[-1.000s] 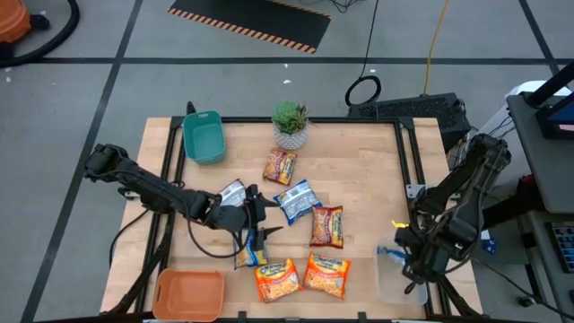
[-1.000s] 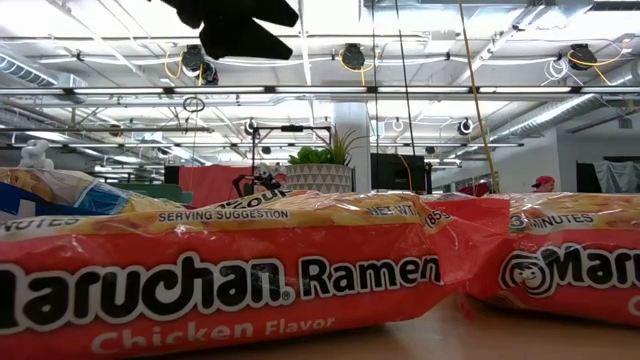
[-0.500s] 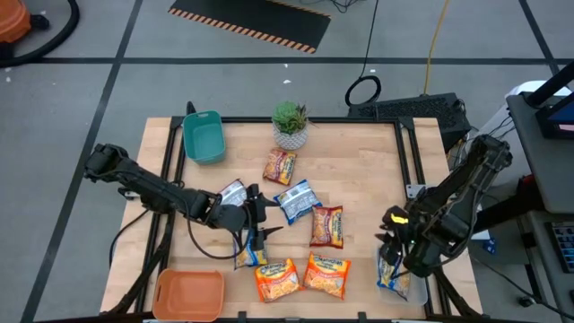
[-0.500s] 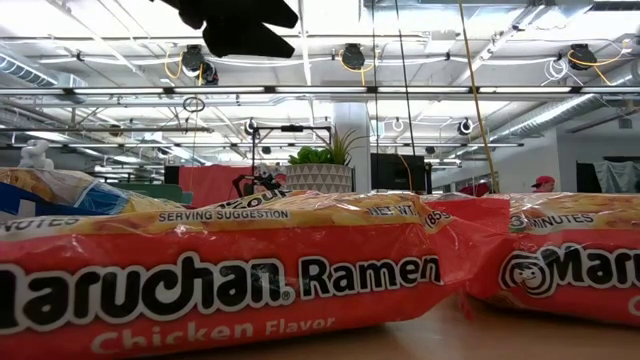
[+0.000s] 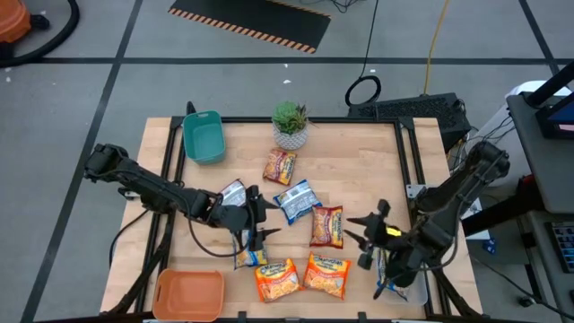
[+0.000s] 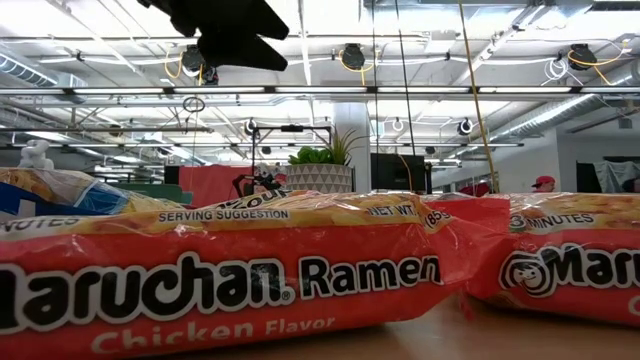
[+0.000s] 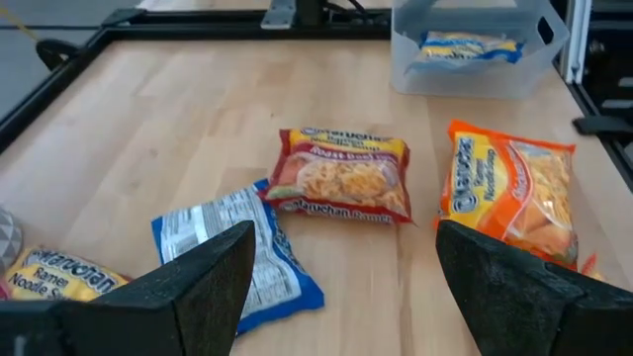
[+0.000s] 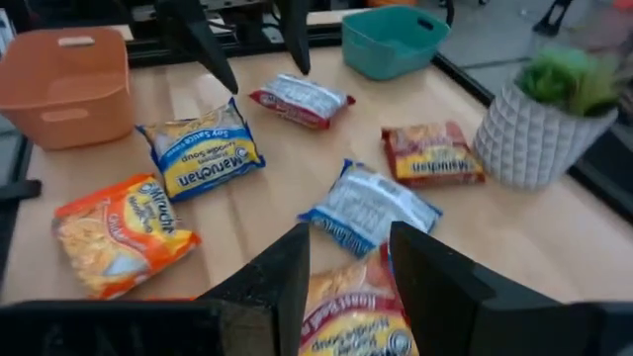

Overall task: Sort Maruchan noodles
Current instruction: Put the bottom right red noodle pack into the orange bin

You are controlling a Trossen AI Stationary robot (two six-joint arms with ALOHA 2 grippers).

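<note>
Clear bin (image 7: 479, 51), bench's 4 o'clock corner: one blue-and-yellow Maruchan packet (image 7: 469, 44). Teal bin (image 5: 204, 136) at 11 and orange bin (image 5: 187, 293) at 7: contents untold. Seven packets (image 5: 327, 225) crowd mid-bench; bare wood at 1–2. My left fingers (image 5: 261, 225) released over them; my right fingers (image 5: 371, 240) apart, grasping nothing.
</note>
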